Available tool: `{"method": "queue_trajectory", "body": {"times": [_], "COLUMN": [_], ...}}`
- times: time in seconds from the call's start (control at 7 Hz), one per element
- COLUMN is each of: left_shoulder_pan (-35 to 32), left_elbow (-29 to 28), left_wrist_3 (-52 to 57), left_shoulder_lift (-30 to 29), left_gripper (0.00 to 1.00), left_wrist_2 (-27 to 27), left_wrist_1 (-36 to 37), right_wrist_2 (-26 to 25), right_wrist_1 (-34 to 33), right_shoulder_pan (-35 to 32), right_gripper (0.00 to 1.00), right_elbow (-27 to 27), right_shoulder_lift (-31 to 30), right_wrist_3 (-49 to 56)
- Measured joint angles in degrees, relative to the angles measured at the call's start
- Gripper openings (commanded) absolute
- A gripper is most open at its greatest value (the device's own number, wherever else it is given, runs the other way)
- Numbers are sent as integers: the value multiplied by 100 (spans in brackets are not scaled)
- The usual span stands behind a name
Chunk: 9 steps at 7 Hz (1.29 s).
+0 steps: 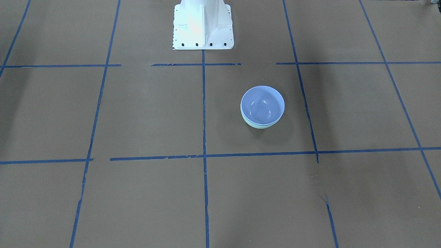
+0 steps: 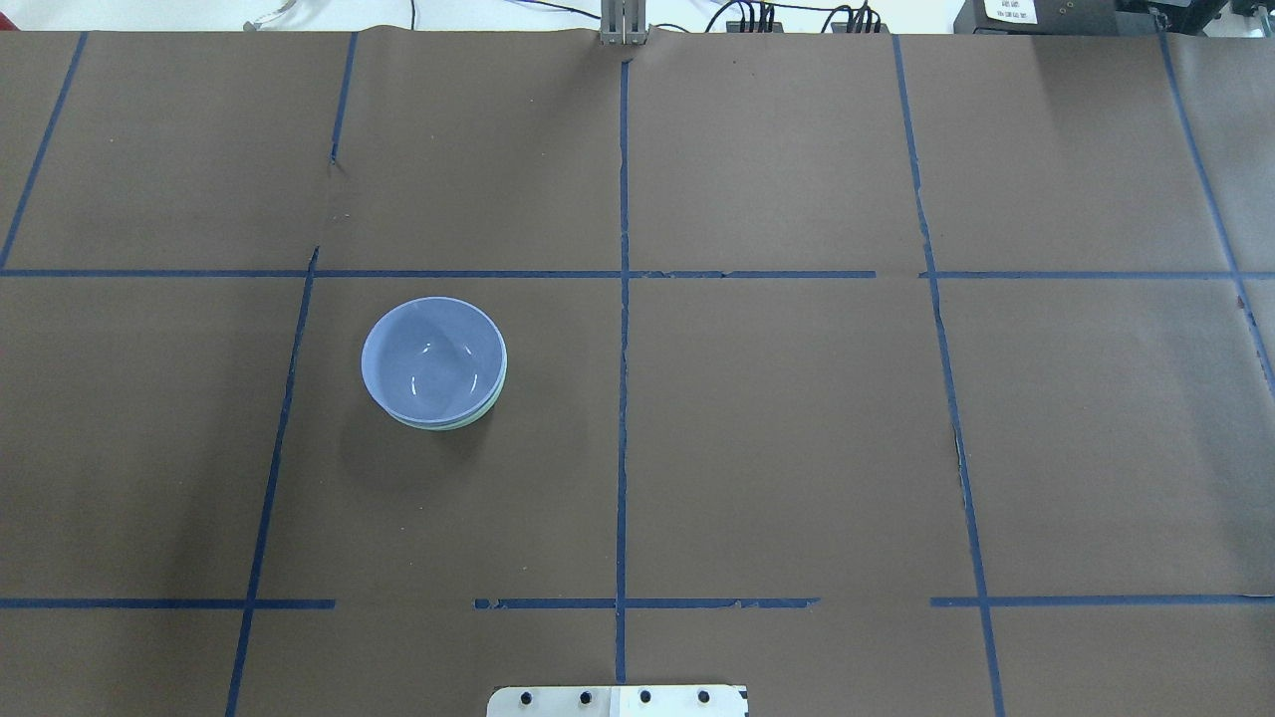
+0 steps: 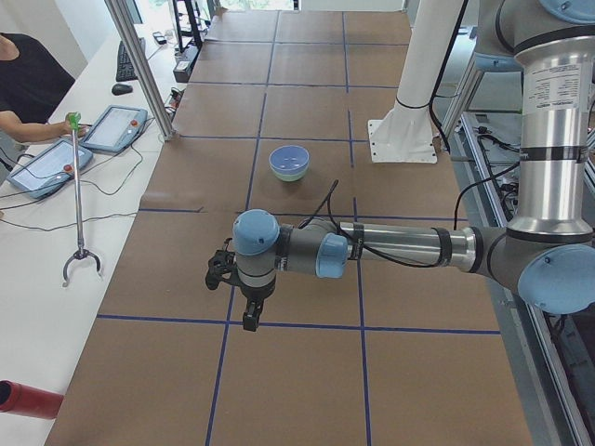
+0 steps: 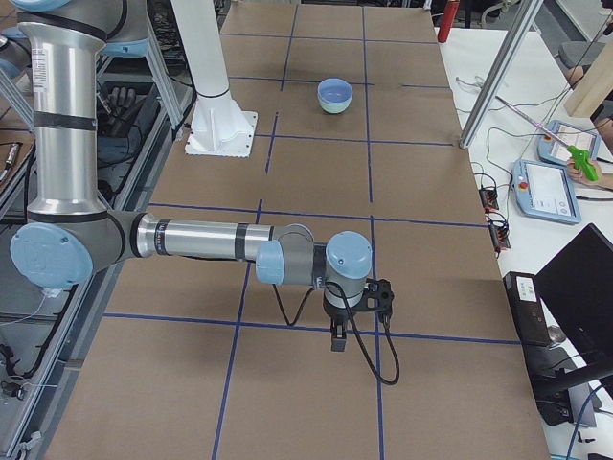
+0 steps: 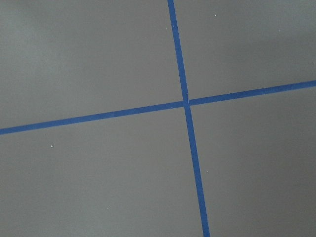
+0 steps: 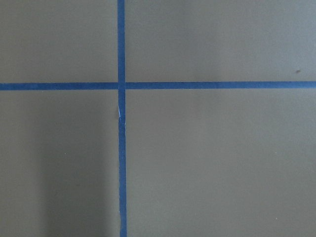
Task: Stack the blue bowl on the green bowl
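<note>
Pincers are caught only in the side views. The left pincer [image 3: 249, 321] and the right pincer [image 4: 337, 340] are each hung pointing down over the tabletop [image 2: 797, 448], near a crossing of blue tape [image 5: 186, 102]. Wide or narrow cannot be told for either. In both wrist views only matte brown paper and crossed tape strips are seen.

Well apart from both pincers, on the robot's left half of the tabletop, the blue bowl [image 2: 433, 358] is nested upright inside the green bowl [image 2: 495, 393]. Only a thin mint crescent of rim and wall is left showing under it. The blue bowl is round, smooth, glossy and periwinkle, with light glints on its inner wall, and nothing is held in it. The tabletop is covered in brown paper, creased and torn in spots, and gridded with tape. A white metal base [image 1: 203, 24] is bolted at the robot's edge. A white label [image 2: 1008, 10] is seen on a dark box beyond the far edge, its writing too small to be read.
</note>
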State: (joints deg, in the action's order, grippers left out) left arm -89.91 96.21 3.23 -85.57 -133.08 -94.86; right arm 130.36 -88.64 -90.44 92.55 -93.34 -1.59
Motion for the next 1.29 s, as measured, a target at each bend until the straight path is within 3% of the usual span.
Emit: {"method": "queue_trajectory", "body": {"times": [1.29], "left_shoulder_pan": [0], "left_elbow": [-79], "left_wrist_3": [-15], "left_shoulder_lift": [99], "left_gripper": [100], "left_wrist_2": [-78], "left_wrist_1": [29], "right_wrist_2": [2], "right_wrist_1": [2], "right_shoulder_pan": [0], "right_gripper": [100], "right_elbow": [0], "right_shoulder_lift": [0], "right_wrist_3": [1]}}
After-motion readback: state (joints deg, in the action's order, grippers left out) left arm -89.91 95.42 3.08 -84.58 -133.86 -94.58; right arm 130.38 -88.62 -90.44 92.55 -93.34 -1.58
